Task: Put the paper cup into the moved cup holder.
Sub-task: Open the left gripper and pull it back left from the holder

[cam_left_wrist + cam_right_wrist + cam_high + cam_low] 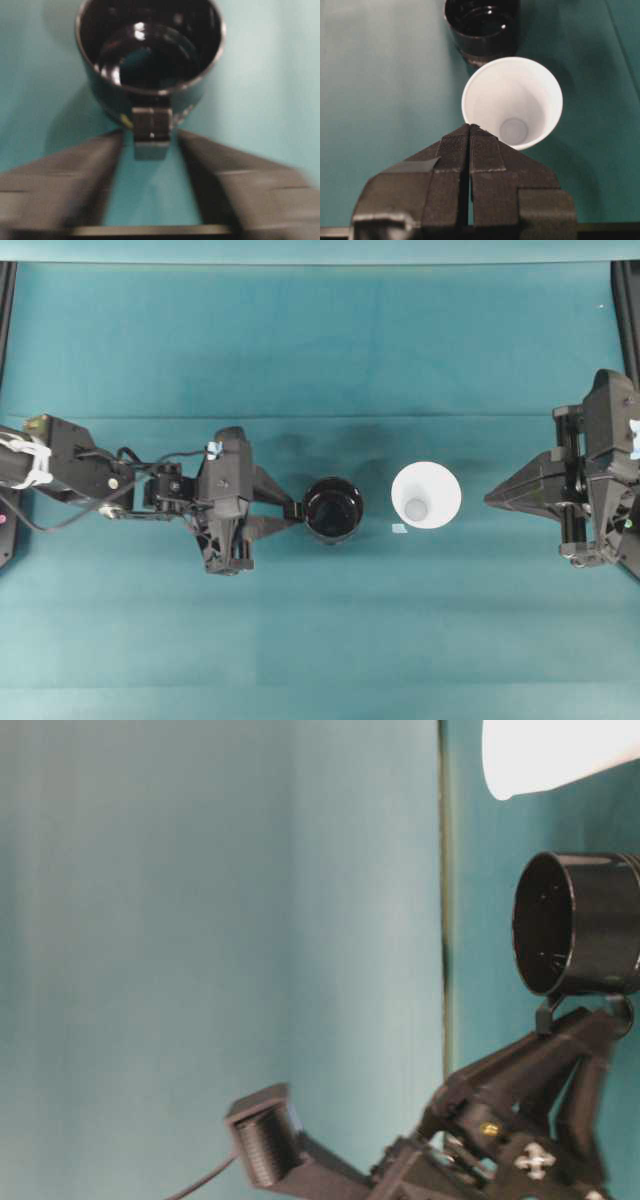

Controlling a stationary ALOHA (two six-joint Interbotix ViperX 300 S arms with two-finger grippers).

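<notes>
The glossy black cup holder [333, 508] stands upright at the table's middle, its small handle [151, 132] pointing at my left gripper [297, 510]. In the left wrist view my left gripper [151, 136] is open, a blurred finger on each side of the handle with a narrow gap on both sides. The white paper cup [426, 495] stands upright just right of the holder, apart from it. My right gripper [488, 498] is shut and empty, its tip just short of the paper cup's rim [512, 102]. The holder [482, 25] shows beyond the cup. The table-level view shows the holder [580, 925] and the cup [560, 755].
A small pale tag [399, 528] lies on the teal cloth at the paper cup's edge. Black frame posts stand at the far left [5, 340] and far right [630, 300] edges.
</notes>
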